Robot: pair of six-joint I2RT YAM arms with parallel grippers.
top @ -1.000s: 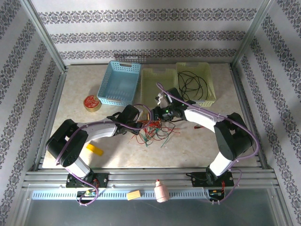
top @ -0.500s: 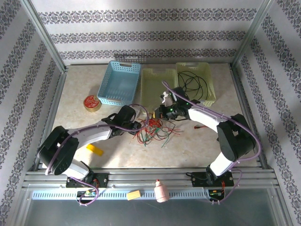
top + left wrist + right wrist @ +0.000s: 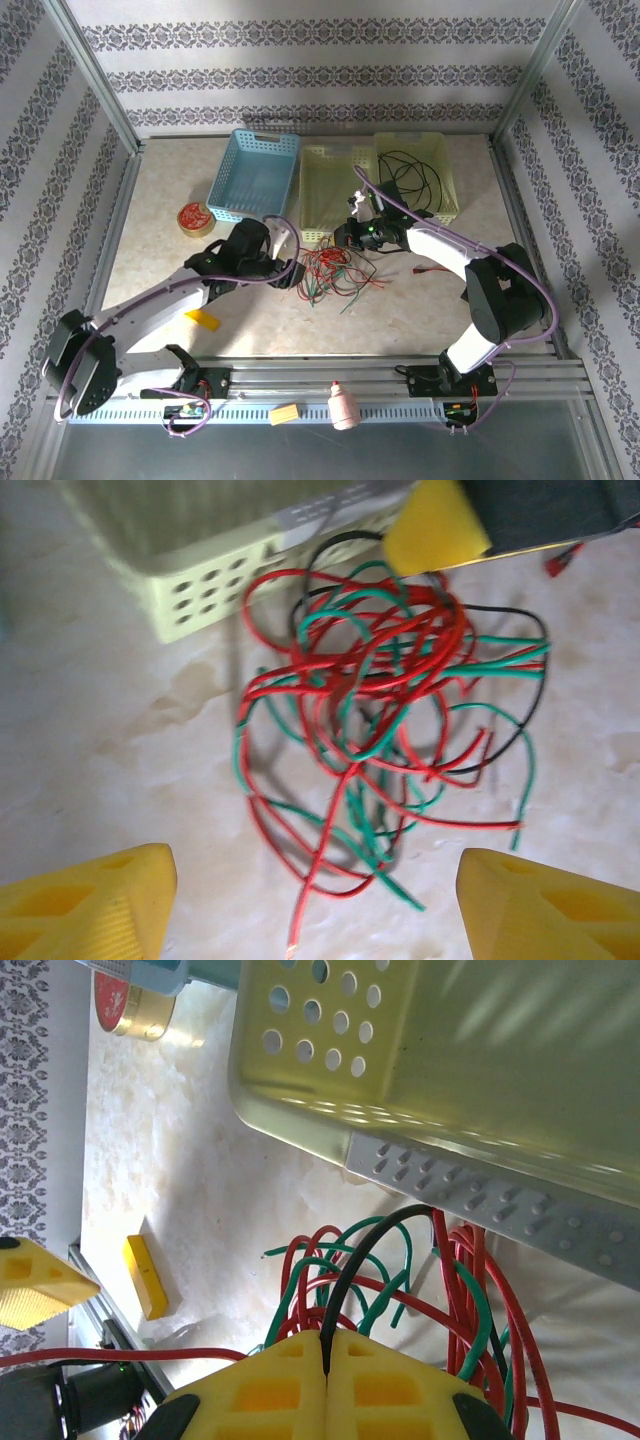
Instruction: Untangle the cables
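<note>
One broad beige, marble-patterned tabletop (image 3: 160, 190) carries everything. Two white robot arms reach in from its near edge towards the middle.

Three perforated plastic baskets stand in a row along the far side:
- a blue rectangular basket (image 3: 232, 170) on the left
- a pale yellow-green basket (image 3: 335, 185) in the middle
- a second pale yellow-green basket (image 3: 447, 175) on the right, with a loosely coiled thin black wire (image 3: 405, 180) inside it

The tangle of thin red, dark green and black cables (image 3: 335, 270) lies on the tabletop just in front of the middle basket, between the two arms. In the left wrist view the tangle (image 3: 380, 710) is a loose knot of crossing loops, and several free ends trail towards the camera.

The left end effector (image 3: 290, 272) sits just left of the tangle. Its yellow fingers are spread wide and grasp nothing, and in its own view (image 3: 315, 895) the wires lie ahead of it.

The right end effector (image 3: 345, 240) is at the far edge of the tangle, near the middle basket's front wall. In the right wrist view (image 3: 327, 1345) its yellow fingers are pressed together on a single black cable (image 3: 350, 1280), which arches up out of the red and green loops.

A red-and-yellow tape roll (image 3: 195, 217) lies to the left, near the blue basket. A small yellow rectangular block (image 3: 203, 318) lies beside the left arm, well apart from the tangle.
</note>
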